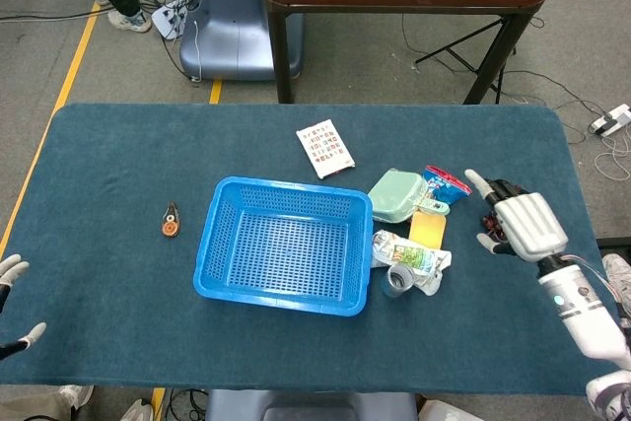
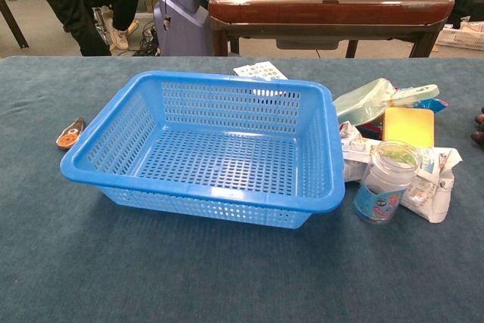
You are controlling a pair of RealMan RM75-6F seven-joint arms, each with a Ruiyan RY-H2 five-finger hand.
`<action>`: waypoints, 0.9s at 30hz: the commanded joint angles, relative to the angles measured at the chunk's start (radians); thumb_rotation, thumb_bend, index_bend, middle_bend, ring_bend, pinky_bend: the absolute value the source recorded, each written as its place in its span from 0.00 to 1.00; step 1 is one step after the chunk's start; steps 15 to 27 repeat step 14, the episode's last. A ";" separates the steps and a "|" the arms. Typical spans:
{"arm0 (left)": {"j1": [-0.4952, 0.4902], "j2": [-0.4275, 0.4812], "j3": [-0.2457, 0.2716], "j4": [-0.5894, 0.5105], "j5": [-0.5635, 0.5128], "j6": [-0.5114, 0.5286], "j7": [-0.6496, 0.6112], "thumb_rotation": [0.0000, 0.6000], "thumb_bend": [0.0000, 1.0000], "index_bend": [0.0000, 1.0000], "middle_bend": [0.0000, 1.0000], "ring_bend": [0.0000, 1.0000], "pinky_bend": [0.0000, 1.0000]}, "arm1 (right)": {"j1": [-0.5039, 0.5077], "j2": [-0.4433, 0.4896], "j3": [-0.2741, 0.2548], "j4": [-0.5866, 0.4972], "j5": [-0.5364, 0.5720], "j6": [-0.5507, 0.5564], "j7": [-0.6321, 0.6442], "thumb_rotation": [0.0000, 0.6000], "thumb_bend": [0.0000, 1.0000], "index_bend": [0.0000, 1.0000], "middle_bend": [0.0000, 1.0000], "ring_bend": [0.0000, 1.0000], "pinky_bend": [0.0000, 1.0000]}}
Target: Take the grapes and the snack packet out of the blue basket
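The blue basket point(image 1: 286, 244) point(image 2: 219, 145) stands empty in the middle of the table. The crumpled white snack packet point(image 1: 419, 257) point(image 2: 431, 183) lies on the cloth just right of the basket, against a small jar point(image 1: 397, 280) point(image 2: 383, 183). My right hand point(image 1: 523, 224) hovers further right with its fingers spread and nothing in it. It covers most of the dark grapes point(image 1: 489, 223), which show only as a sliver at the chest view's right edge point(image 2: 479, 129). Only the fingertips of my left hand point(image 1: 12, 288) show at the table's left edge, spread apart.
Right of the basket lie a yellow sponge point(image 1: 428, 229) point(image 2: 408, 126), a pale green pan point(image 1: 397, 194) point(image 2: 363, 101) and a red-and-blue packet point(image 1: 446, 182). A white printed packet point(image 1: 324, 148) lies behind the basket. An orange tool point(image 1: 170, 221) point(image 2: 69, 133) lies to its left.
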 commanded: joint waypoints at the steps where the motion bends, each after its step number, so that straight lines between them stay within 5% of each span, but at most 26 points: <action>1: -0.007 -0.002 -0.003 -0.005 0.003 -0.005 0.004 1.00 0.15 0.21 0.14 0.13 0.11 | -0.116 0.005 -0.027 0.008 -0.021 0.126 0.005 1.00 0.22 0.04 0.21 0.20 0.44; 13: -0.027 -0.012 -0.003 -0.029 0.015 -0.021 0.030 1.00 0.15 0.20 0.14 0.13 0.11 | -0.366 -0.053 -0.053 0.034 -0.086 0.412 0.043 1.00 0.22 0.11 0.25 0.23 0.44; 27: -0.028 -0.013 -0.003 -0.029 0.016 -0.021 0.031 1.00 0.15 0.20 0.14 0.13 0.11 | -0.377 -0.055 -0.055 0.032 -0.088 0.419 0.043 1.00 0.22 0.11 0.25 0.23 0.44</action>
